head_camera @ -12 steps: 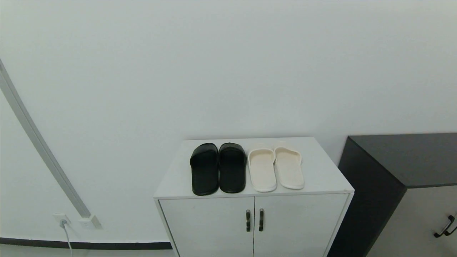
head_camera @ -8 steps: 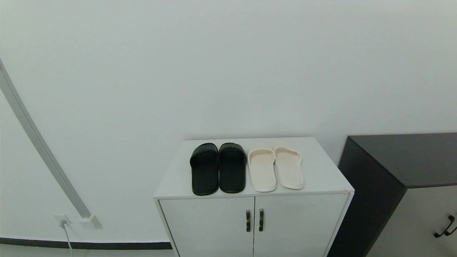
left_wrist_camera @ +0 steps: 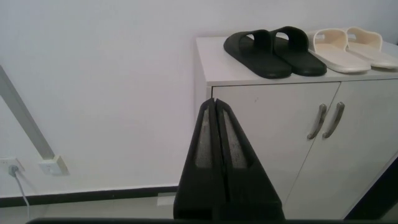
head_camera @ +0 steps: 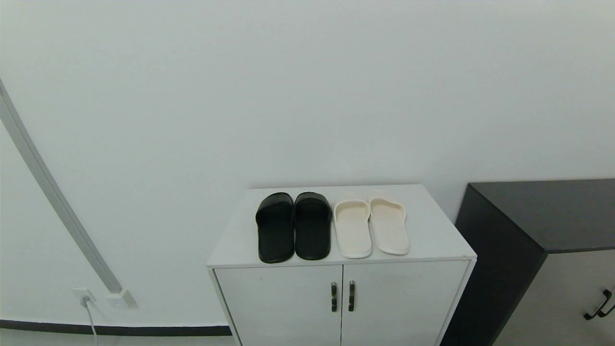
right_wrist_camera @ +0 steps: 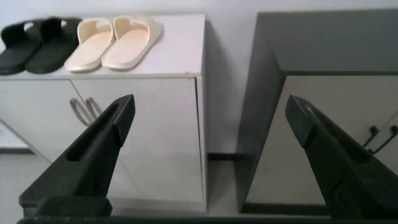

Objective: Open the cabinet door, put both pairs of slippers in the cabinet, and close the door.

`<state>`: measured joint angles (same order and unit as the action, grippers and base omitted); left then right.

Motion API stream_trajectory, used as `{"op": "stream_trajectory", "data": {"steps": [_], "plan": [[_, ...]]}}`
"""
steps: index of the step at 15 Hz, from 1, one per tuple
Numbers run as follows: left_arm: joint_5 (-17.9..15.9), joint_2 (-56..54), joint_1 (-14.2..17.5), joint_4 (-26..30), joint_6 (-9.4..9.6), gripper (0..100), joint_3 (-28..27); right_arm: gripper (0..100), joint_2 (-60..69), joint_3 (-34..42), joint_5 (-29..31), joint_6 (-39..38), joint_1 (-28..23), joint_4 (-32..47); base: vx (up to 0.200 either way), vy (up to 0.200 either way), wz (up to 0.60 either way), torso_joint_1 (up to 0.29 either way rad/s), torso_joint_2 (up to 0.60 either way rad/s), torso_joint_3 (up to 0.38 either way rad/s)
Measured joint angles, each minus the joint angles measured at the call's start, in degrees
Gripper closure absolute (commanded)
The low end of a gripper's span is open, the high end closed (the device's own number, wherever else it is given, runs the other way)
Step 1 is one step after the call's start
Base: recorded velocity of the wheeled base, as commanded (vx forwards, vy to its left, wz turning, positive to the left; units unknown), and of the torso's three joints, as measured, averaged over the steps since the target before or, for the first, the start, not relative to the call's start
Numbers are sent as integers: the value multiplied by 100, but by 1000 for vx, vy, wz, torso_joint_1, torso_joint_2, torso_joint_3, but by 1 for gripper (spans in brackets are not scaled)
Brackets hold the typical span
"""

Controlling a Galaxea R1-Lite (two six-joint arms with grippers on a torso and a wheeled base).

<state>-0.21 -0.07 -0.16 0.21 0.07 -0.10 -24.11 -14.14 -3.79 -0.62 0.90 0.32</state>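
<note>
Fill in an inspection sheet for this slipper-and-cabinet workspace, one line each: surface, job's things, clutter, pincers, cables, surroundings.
Surface: white cabinet top, flat, carrying both pairs.
Job's things: black slippers and cream slippers side by side on top, black pair on the robot's left; both cabinet doors shut, handles at the centre seam.
Clutter: nothing seen.
Pincers: left pincer shut, empty, clear of the cabinet; right pincer open, empty, clear of the cabinet.
Cables: one pale cable plugged into a wall socket low on the left.
Surroundings: white wall; dark cabinet on the right; grey conduit slanting down the wall.
</note>
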Motion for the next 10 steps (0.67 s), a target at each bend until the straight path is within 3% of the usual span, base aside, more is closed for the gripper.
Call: {"op": "stream_trajectory", "data": {"steps": [4, 8, 10], "plan": [[2, 0, -2, 0, 44, 100, 0, 0, -1863, -322, 169, -116, 507, -1074, 0, 0, 0, 0, 0, 0], [-4, 0, -2, 0, 46, 100, 0, 0, -3807, -1295, 1459, -870, 2297, -1674, 0, 0, 0, 0, 0, 0], [-4, 0, -2, 0, 46, 100, 0, 0, -4765, -2014, 1881, -1164, 2909, -1751, 0, 0, 0, 0, 0, 0]]}}
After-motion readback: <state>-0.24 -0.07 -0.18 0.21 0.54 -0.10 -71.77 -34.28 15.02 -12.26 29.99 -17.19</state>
